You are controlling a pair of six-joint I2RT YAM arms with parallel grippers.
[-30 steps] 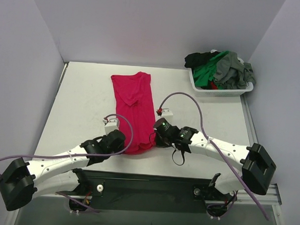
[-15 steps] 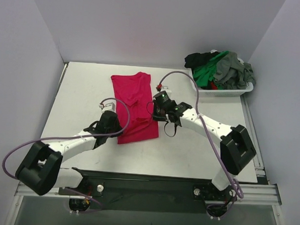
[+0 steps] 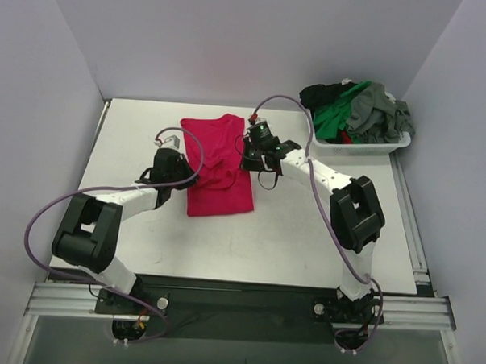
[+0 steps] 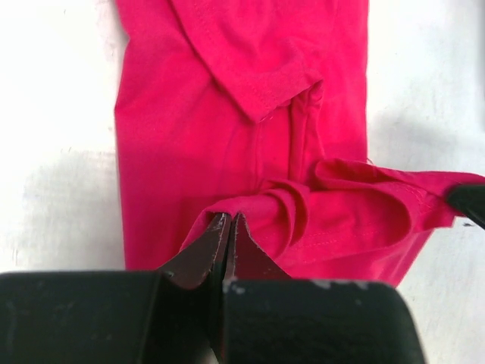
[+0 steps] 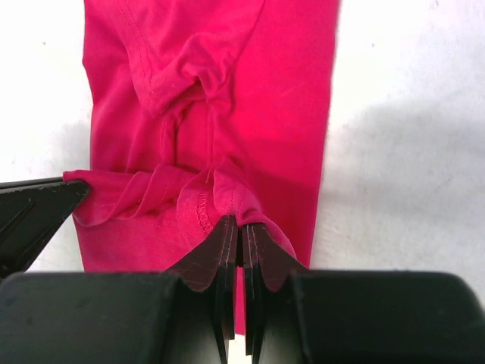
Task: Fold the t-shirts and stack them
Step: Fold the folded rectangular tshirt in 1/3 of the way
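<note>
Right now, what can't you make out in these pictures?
- Basket pile, top view: shirts tangled, count unclear.
- Red shirt pinched corners, top view: covered by left arm, right arm.
- Its near edge, wrist views: behind left fingers, right fingers.
- Basket, wrist views: out of frame.

Robot lab bench, walled in.
Bare white walls (image 3: 233, 44) box the table (image 3: 306, 225); a metal rail (image 3: 415, 306) lines its near edge.

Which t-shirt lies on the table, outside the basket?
The crimson-red t-shirt: it lies on the table, pinched by left gripper and right gripper. The green t-shirt, grey t-shirt and black t-shirt sit crumpled in the white basket.
</note>
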